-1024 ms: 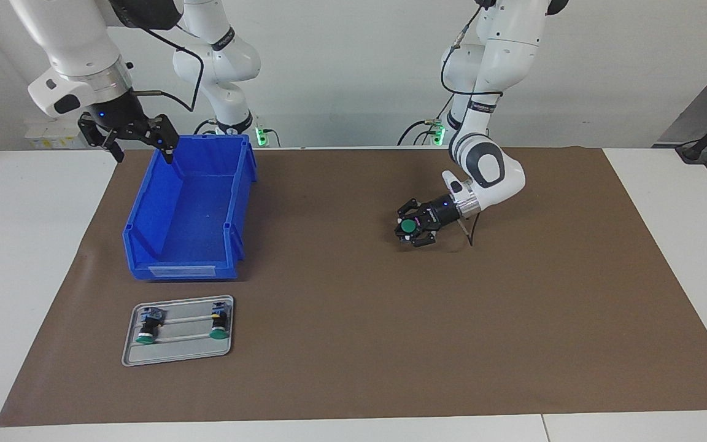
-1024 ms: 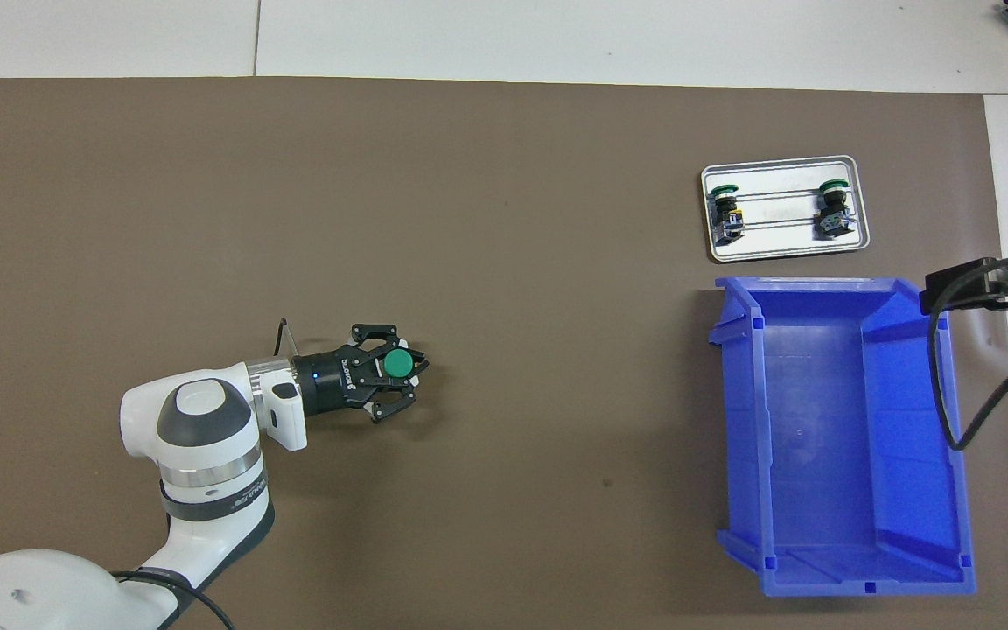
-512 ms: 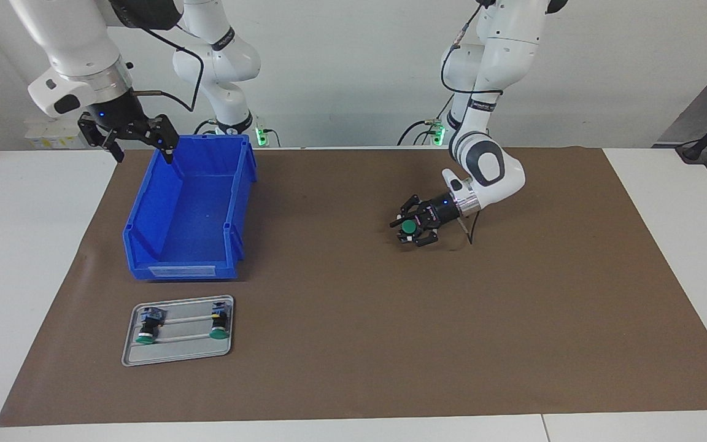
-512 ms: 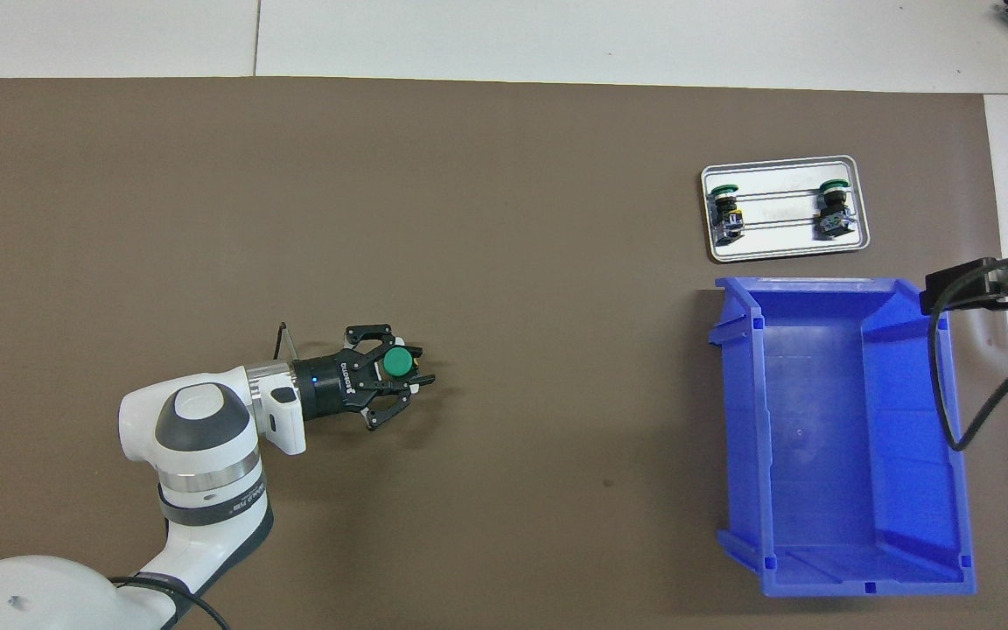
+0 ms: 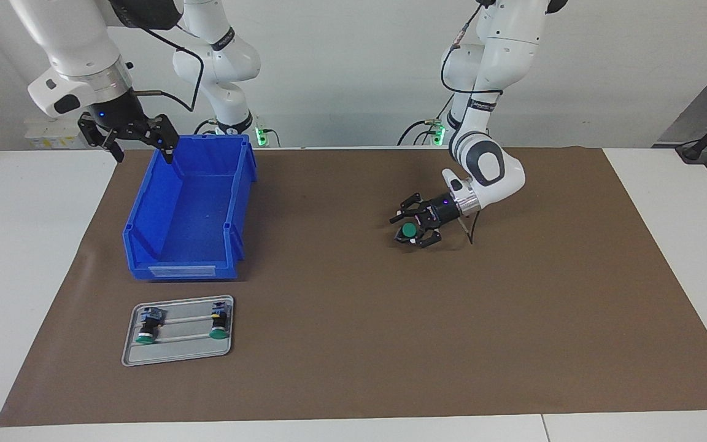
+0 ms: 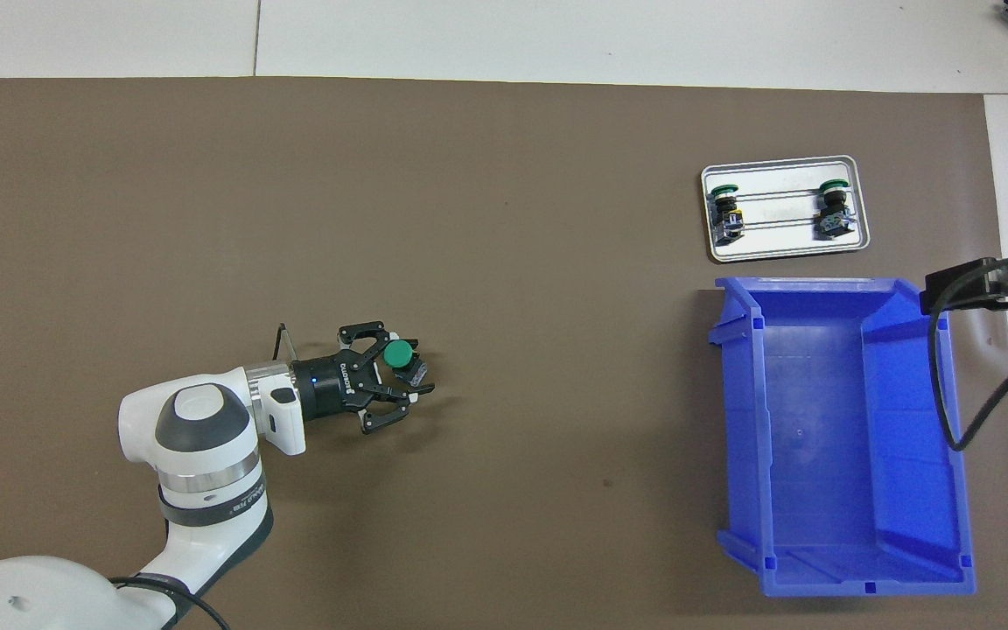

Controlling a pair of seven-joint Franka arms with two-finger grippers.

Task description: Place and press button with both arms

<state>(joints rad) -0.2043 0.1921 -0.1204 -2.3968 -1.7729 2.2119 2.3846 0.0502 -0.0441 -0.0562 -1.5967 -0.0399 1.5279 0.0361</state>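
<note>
A green-capped button [image 5: 409, 231] sits low on the brown mat [image 5: 353, 344] between the spread fingers of my left gripper [image 5: 413, 228], toward the left arm's end of the table. In the overhead view the button [image 6: 397, 353] leans, with its black body showing past the cap, and the left gripper [image 6: 401, 378] is open around it. My right gripper [image 5: 130, 139] is open and empty, up in the air over the blue bin's end nearest the tray. The right arm waits.
A blue bin [image 5: 231, 184], [image 6: 736, 420] stands at the right arm's end of the table. A grey tray [image 5: 177, 359], [image 6: 780, 254], farther from the robots than the bin, holds two more green buttons [image 5: 145, 336], [image 5: 218, 333].
The left gripper's fingers have spread from around the button. The button now leans. The right arm has not moved.
</note>
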